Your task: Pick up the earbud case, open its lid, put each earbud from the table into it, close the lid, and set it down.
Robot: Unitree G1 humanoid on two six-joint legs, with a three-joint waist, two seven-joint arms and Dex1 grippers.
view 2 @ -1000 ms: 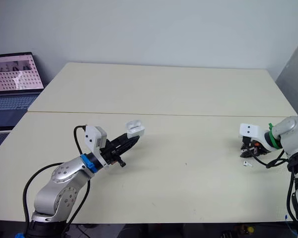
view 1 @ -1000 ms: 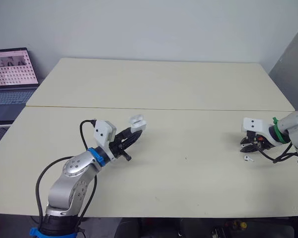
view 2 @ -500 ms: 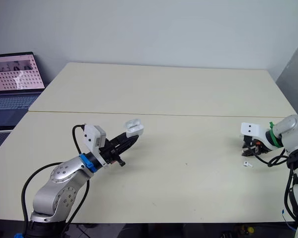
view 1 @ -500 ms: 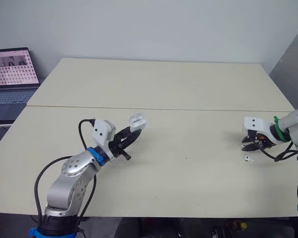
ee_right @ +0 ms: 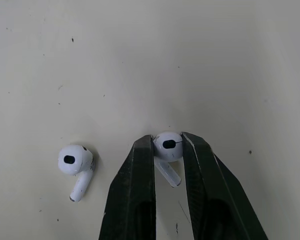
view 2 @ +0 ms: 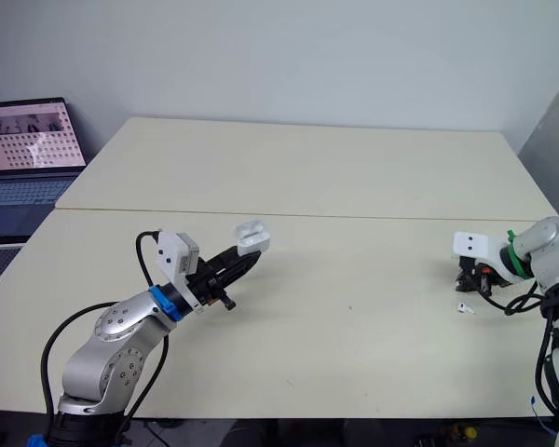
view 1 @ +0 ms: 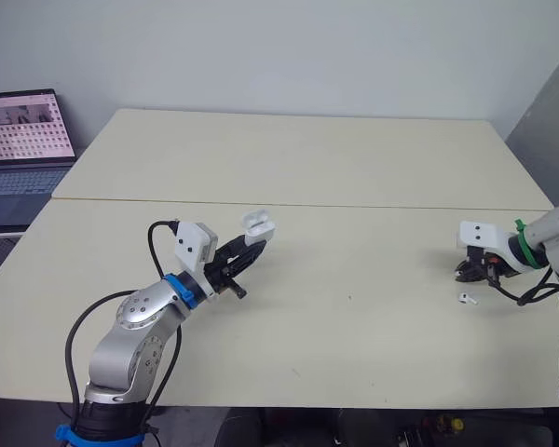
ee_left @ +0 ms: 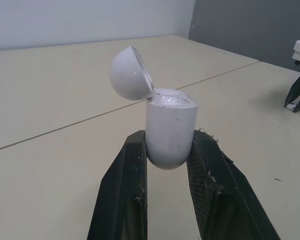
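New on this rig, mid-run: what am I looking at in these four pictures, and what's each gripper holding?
It's a humanoid robot; each arm ends in a two-fingered black gripper. The two wide pictures look down from its head over a table; the two close ones come from wrist cameras. The left gripper is shut on the earbud case, its lid open. The right gripper is shut on one earbud; the other earbud lies on the table beside it.

At centre left of the frame, the left gripper (view 2: 245, 257) clamps the white earbud case (view 2: 252, 237) above the cream table (view 2: 354, 168). Near the right edge, the right gripper (view 2: 467, 279) points down at the tabletop, with a loose earbud (view 2: 463, 307) just below it in the frame. An open laptop (view 2: 28, 154) sits at upper left.
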